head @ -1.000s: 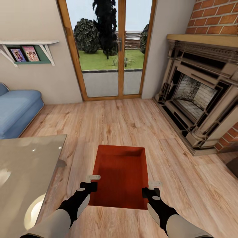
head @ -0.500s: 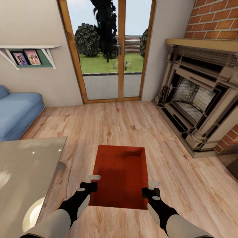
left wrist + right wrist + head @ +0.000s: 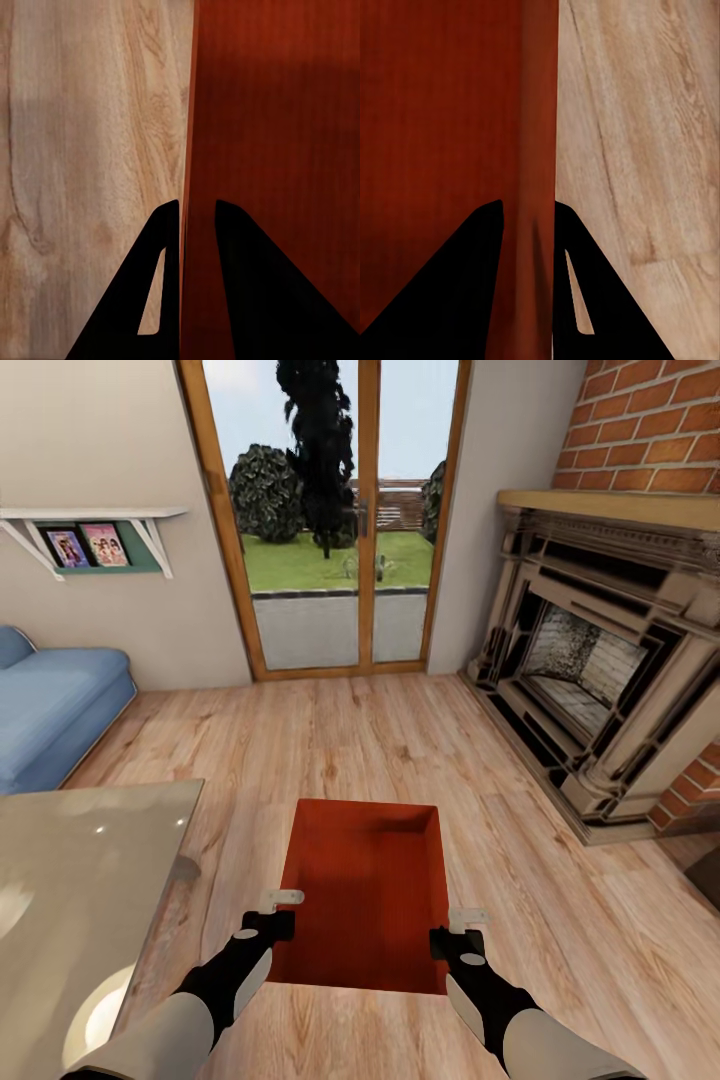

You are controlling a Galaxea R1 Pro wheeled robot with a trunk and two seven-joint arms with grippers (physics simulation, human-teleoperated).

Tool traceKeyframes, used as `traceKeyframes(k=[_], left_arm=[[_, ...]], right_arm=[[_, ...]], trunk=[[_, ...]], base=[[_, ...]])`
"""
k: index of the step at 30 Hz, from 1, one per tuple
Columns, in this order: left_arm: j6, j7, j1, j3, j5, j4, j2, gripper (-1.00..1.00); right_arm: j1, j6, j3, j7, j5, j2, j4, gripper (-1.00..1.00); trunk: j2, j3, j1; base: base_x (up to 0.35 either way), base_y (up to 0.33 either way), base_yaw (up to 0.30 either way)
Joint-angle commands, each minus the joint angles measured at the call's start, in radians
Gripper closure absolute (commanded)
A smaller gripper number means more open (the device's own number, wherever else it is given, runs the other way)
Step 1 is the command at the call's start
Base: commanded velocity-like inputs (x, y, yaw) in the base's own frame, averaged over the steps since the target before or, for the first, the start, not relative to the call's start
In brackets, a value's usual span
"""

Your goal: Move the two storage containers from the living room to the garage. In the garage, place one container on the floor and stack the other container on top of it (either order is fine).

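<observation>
— Where is the orange-red rectangular open-top storage bin (image 3: 365, 890)?

— Carried between the two arms over the light wood-plank floor (image 3: 400, 740), nearer the robot than the wood-framed glass doors (image 3: 330, 520). From those doors, the red brick fireplace with its carved stone surround (image 3: 600, 660) stands to the right, the blue sofa (image 3: 55, 700) to the left, under a white wall shelf with small pictures (image 3: 90, 540).

— And the fingers?

— The left gripper (image 3: 283, 912) pinches the bin's left wall: in the left wrist view its dark fingers (image 3: 161, 255) sit one on each side of that wall. The right gripper (image 3: 465, 928) clamps the right wall likewise, fingers (image 3: 480, 255) straddling it.

— Anything nearer?

— A glossy beige tabletop (image 3: 70, 880), left of the bin.
</observation>
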Motion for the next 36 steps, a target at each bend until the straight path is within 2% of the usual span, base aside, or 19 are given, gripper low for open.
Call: traceKeyframes(k=[1, 36], left_arm=[[-0.007, 0.015, 0.000, 0.003, -0.006, -0.005, 0.000, 1.00], [-0.007, 0.015, 0.000, 0.003, -0.006, -0.005, -0.001, 1.00]], right_arm=[[0.000, -0.004, -0.005, -0.004, -0.022, 0.001, 0.004, 1.00], [-0.001, -0.005, -0.004, -0.004, -0.022, 0.001, 0.004, 1.00]], trunk=[[-0.001, 0.001, 0.000], [-0.001, 0.058, 0.000]], base=[[0.000, 0.000, 0.000], [0.000, 0.000, 0.000]])
